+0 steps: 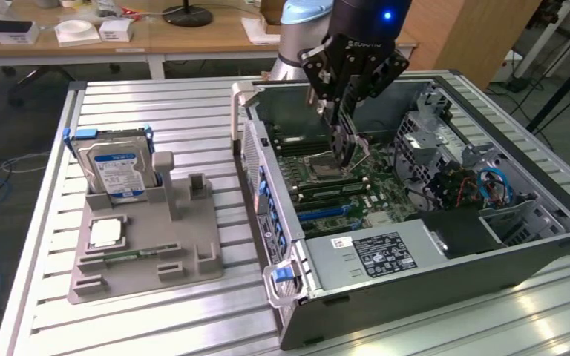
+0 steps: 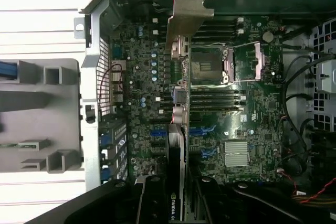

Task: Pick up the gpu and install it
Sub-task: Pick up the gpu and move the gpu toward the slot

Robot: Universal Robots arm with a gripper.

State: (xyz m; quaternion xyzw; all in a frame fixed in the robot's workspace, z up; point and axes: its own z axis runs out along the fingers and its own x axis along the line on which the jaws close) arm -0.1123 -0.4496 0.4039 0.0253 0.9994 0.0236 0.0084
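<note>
Gripper (image 2: pixel 176 192) up close in the wrist view: black fingers (image 2: pixel 150 203) on either side of the gpu (image 2: pixel 177 150), jaws part closed and clamped on it. Card seen edge-on, running away from the jaws to its silver bracket (image 2: pixel 190 14) at the far end. So it is gripped by its upper edge and held with its length roughly level. Behind it is the board (image 2: pixel 252 103), with the CPU socket (image 2: pixel 202 69) just beside the card line and blue slots (image 2: pixel 202 129) near. Card sits in none of them. Case (image 2: pixel 94 40) wall frames the board, and the grey holder (image 2: pixel 42 103) lies outside that wall.

Exterior view: case lies on its side, open face up, toward the table (image 1: pixel 166 111) edge on the exterior view's right, likely so the board can be reached from above. Gripper (image 1: pixel 341 111) is above the opening, and the gpu (image 1: pixel 344 141) hangs upright under it over the middle of the board, by the socket. Lower edge looks clear of the board, hard to be sure. Judged mid-carry: lifted, over the board, not installed. Holder is near the table edge on the exterior view's left, well apart from the card. Drive (image 1: pixel 115 169) stands upright in a holder slot, probably so parts can be gripped from above.
</note>
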